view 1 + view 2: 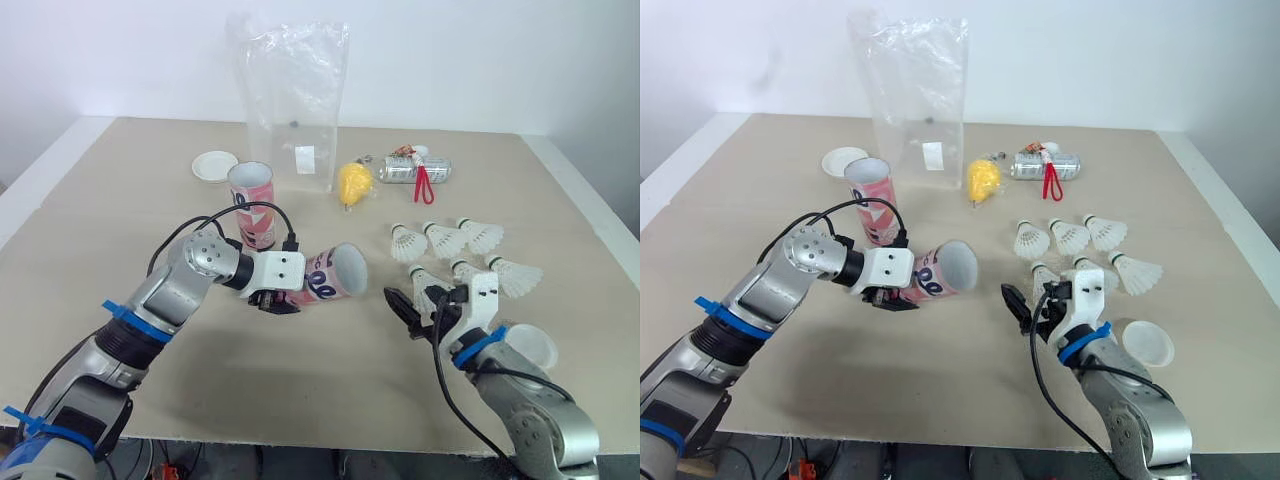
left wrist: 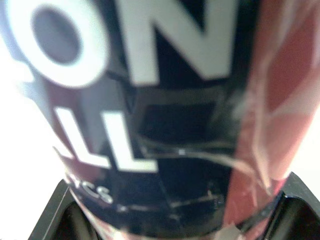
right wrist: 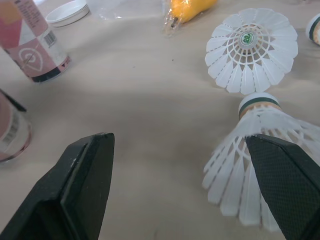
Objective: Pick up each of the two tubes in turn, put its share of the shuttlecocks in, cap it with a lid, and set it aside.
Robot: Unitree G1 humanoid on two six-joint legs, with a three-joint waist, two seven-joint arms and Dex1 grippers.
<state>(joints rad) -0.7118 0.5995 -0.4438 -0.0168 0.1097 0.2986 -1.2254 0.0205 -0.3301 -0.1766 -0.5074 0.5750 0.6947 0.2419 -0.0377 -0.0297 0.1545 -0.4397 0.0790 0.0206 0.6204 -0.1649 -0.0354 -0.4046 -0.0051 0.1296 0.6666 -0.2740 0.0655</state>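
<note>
Left gripper [image 1: 278, 301]: black two-finger clamp closed round the lower half of a pink printed cardboard tube [image 1: 335, 272], held tilted close to flat, just above the beige table [image 1: 300, 400].
Held tube, axis: lengthwise across the table; round open mouth turned to the robot's right, facing the right gripper [image 1: 430, 305] across a bare stretch of table.
Right gripper: black fingers spread wide, holding nothing, low over the table.
Nearest white feather shuttlecock [image 3: 250, 150]: on its side, just beside one finger and partly within the gap; cork tip pointing away from the wrist, feather skirt toward it.
Deciding relation: right arm by far the nearer to the shuttlecocks, left arm occupied with the tube. Judged next move: a close on this shuttlecock, then a carry to the robot's left, cork end lined up with the mouth.
Further shuttlecocks [image 1: 443, 240]: five, in a loose cluster beyond the right gripper.
Second pink tube [image 1: 252, 205]: upright, open-topped, behind the held one and apart from it.
Flat white round lid [image 1: 215, 165]: far left of the table; second white lid [image 1: 530, 345] beside the right forearm.
Materials: tube wall stiff, glossy, smooth; feathers thin, ribbed, springy — judged easily crushed, cork firmer.
Clear crinkled plastic bag [image 1: 295, 100]: standing at the back.
</note>
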